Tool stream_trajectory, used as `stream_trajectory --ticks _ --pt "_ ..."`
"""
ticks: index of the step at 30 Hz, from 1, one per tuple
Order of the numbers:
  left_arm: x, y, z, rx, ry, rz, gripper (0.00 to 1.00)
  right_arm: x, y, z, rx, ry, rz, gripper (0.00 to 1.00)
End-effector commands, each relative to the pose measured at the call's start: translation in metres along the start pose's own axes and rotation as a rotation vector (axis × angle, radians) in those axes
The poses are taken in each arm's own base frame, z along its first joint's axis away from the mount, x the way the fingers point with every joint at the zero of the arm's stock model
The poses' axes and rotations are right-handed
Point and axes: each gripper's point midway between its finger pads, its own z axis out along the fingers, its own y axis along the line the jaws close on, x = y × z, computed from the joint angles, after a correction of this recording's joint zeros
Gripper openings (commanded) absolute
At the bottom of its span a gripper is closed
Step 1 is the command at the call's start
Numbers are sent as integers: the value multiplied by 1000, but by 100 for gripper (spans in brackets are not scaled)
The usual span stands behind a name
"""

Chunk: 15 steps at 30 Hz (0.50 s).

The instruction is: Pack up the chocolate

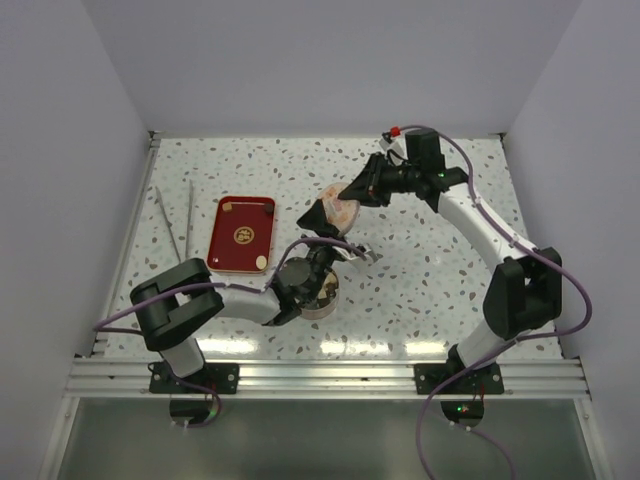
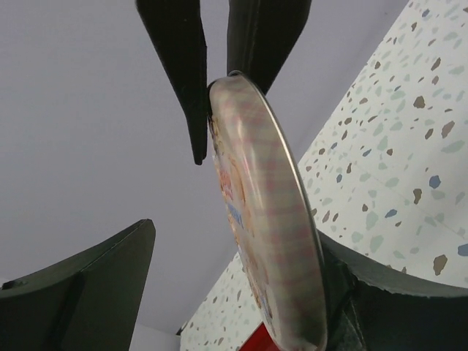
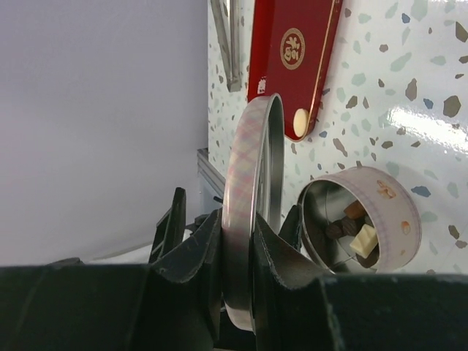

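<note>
Top view: lid [image 1: 340,208] at centre; tin [image 1: 324,302] just below it, chocolate [image 3: 358,235] inside; box [image 1: 242,234] left of centre; tongs [image 1: 175,222] far left.

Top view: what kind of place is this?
Probably a robot lab work cell: plain white walls box in a speckled table, and the left arm and right arm are bolted to a metal rail at its near edge.
</note>
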Motion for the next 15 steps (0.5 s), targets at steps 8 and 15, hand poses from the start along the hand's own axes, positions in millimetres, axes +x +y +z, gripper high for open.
stream_trajectory --ticks 8,15 --pt "-16 75 -6 -156 -121 -407 96 -23 48 -31 -138 -130 -108 0" --pt "-6 64 -21 -74 -104 -503 100 -40 69 -42 -202 -184 -159 0"
